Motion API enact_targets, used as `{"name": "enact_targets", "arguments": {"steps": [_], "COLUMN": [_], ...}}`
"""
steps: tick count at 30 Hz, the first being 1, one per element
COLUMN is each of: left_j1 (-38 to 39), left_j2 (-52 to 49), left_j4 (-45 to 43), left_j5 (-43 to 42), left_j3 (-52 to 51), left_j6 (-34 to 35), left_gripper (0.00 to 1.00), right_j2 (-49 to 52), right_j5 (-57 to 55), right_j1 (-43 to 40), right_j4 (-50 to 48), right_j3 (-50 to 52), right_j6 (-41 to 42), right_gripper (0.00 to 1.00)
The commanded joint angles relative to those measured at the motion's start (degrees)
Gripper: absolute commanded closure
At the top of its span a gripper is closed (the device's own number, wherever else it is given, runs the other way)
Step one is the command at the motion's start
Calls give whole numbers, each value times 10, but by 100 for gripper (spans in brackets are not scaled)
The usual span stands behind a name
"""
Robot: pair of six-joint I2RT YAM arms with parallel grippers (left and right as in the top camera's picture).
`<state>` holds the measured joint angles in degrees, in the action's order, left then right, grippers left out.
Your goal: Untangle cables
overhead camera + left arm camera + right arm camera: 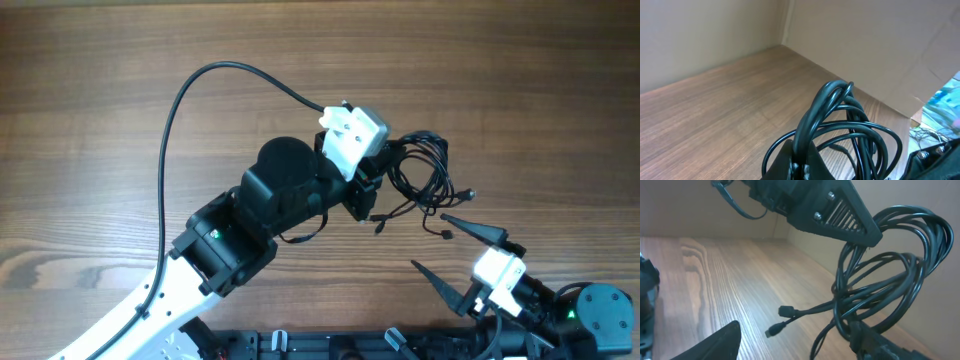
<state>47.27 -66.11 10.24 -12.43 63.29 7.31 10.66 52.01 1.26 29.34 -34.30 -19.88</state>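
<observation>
The cables (pixel 420 168) are a bunch of thin black loops right of the table's middle, with plug ends (pixel 378 222) trailing to the lower left. My left gripper (pixel 366 196) is shut on the bunch. In the left wrist view the loops (pixel 840 112) rise out of its closed jaws (pixel 805 162). In the right wrist view the bunch (pixel 885 265) hangs from the left gripper (pixel 840 212), and two plugs (pixel 785 312) dangle low over the wood. My right gripper (pixel 452 254) is open just below the bunch. Its right finger (pixel 880 345) is against a strand.
The wooden table (pixel 120 60) runs in all directions. The left arm's own thicker black cable (pixel 178 100) arcs over the table to the wrist camera. A black rail lies along the front edge (pixel 330 345). Cardboard walls (pixel 865 45) stand behind.
</observation>
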Motion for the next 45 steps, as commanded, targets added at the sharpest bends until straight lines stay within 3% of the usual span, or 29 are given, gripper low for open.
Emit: {"name": "enact_targets", "arguments": {"steps": [1,5,10,12,17,20,22,25,27,29,33,34,37,39,42,45], "left_j1": [3,3,3,2,2,2,3,2,2,2,-12,-19,-55,-75,-83,-83], "left_j2": [5,5,5,5,5,5,5,5,5,5,5,5,5,5,5,5], "left_j4": [-7,-13,-22,-26,-35,-37,-42,-48,-49,-49,-14,1,58,83,89,80], "left_j5": [-68,-132,-142,-155,-197,-229,-248,-246,-214,-119,115,141,160,157,113,60], "left_j3": [7,7,7,7,7,7,7,7,7,7,7,7,7,7,7,7], "left_j6": [-13,-13,-10,-9,-9,-9,-9,-9,-9,4,132,153,190,202,194,145], "left_gripper": [96,96,96,96,96,96,96,96,96,96,96,96,96,96,96,96], "right_j2": [-5,-5,-5,-4,-3,-3,-2,8,10,11,11,11,11,11,11,11], "right_j5": [-16,-27,-47,-73,-105,-106,-112,-125,-129,-125,-33,-17,-5,-61,-221,-368], "right_j1": [1,1,1,1,1,1,1,1,1,1,1,1,1,1,1,1], "right_j4": [-2,-2,9,13,14,13,14,16,21,36,32,21,-65,-101,-77,-8], "right_j3": [-9,-8,-8,-8,-8,-8,-8,-8,-8,-8,-9,-9,-9,-9,-9,-9], "right_j6": [-26,-25,-23,-19,0,5,6,20,37,57,69,77,170,257,372,507], "right_gripper": [39,47,76,79,75,64,65,92,95,95,95,95,95,95,95,95]}}
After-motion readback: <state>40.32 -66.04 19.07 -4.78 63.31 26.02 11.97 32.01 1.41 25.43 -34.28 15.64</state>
